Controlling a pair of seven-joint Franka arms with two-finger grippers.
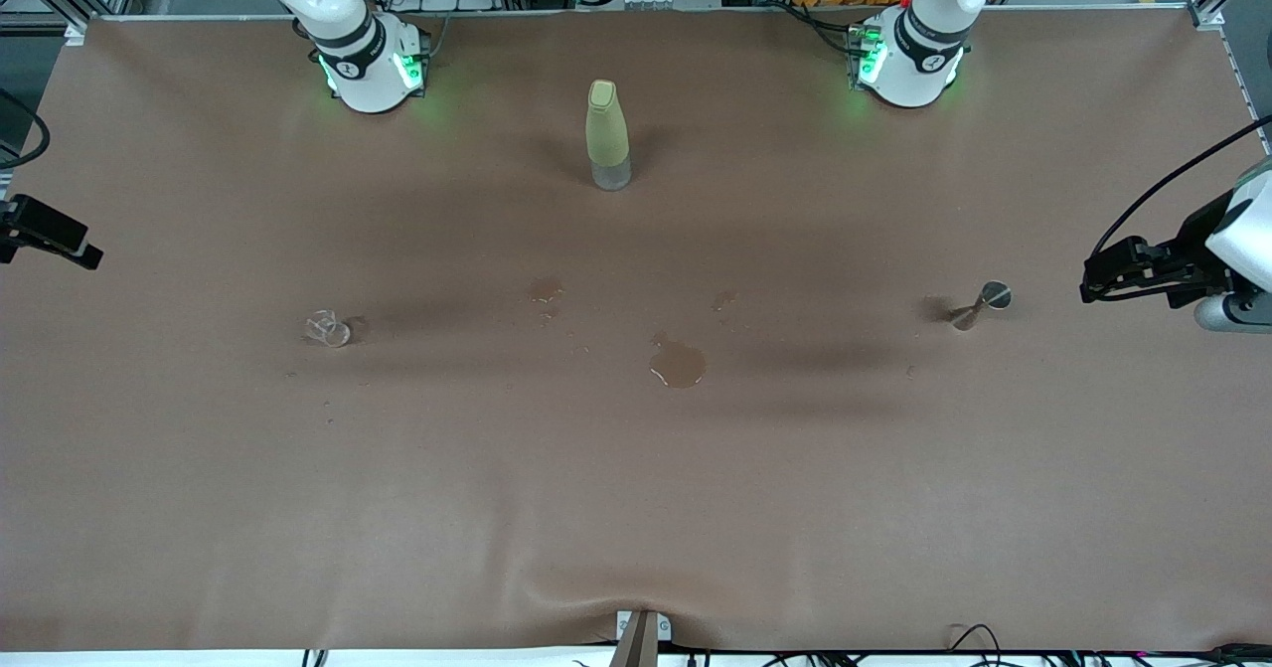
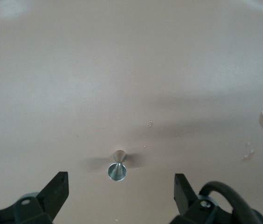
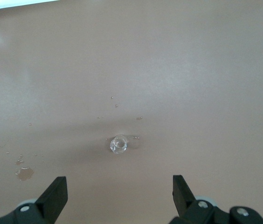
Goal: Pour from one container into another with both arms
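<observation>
While both arms hang high with fingers spread wide and empty, the tiny clear thimble-like cup [image 3: 119,144] stands on the brown table below the right gripper [image 3: 120,196]; the small silvery hourglass jigger [image 2: 117,168] stands below the left gripper [image 2: 121,193].

yellow-green bottle [image 1: 607,133], brown puddle [image 1: 678,364], table [image 1: 636,508]

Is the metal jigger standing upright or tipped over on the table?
Upright. The metal jigger stands on the table with its round open rim facing up in the left wrist view; in the front view its hourglass body rises from a base on the cloth.
</observation>
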